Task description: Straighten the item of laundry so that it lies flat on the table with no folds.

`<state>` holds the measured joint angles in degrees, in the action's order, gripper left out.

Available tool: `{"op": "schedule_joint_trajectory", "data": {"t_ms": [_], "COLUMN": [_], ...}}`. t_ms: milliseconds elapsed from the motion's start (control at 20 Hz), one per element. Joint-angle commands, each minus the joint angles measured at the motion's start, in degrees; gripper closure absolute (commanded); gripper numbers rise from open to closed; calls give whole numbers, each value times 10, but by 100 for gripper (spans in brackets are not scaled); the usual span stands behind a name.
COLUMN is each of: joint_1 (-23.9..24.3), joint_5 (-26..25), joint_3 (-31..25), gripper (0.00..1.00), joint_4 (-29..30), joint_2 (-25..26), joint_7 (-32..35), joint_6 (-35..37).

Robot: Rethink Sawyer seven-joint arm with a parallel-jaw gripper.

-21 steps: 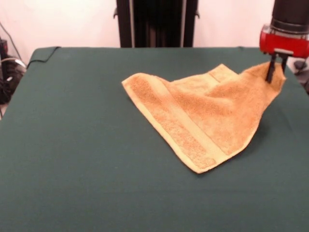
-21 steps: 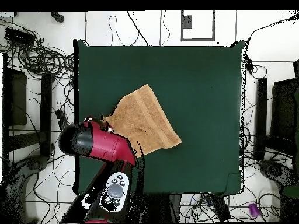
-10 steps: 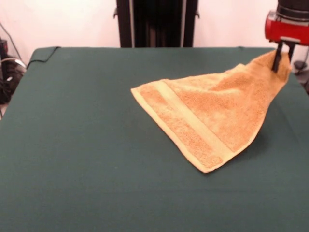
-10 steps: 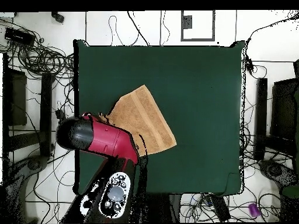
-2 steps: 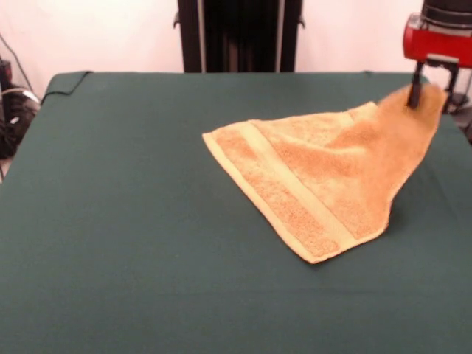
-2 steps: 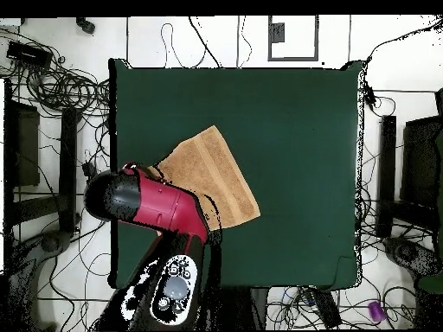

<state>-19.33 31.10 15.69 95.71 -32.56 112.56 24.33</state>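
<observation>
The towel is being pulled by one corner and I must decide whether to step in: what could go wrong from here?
1. The gripper holds the towel by one raised corner right at the table edge; pulling further might drag cloth over the side.
2. The jaws pinch only the corner tip, which could slip free.
3. Releasing from this height may let the lifted corner drop into a new fold.

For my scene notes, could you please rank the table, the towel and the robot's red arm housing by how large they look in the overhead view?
1. The green table, largest by far.
2 and 3. The orange towel and the red arm housing look much alike; the arm hides part of the towel and sits nearer the camera, so I won't rank them.
</observation>
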Motion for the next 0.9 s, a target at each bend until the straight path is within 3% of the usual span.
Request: {"op": "schedule_joint_trajectory", "data": {"t_ms": [50,600,900], "joint_1": [3,28,49], "joint_5": [12,8,-24], "joint_3": [-58,-92,-93], "gripper": [0,0,0], "joint_4": [3,35,43], "joint_2": [26,8,0], "joint_7": [122,101,64], "joint_6": [-36,-63,-72]}}
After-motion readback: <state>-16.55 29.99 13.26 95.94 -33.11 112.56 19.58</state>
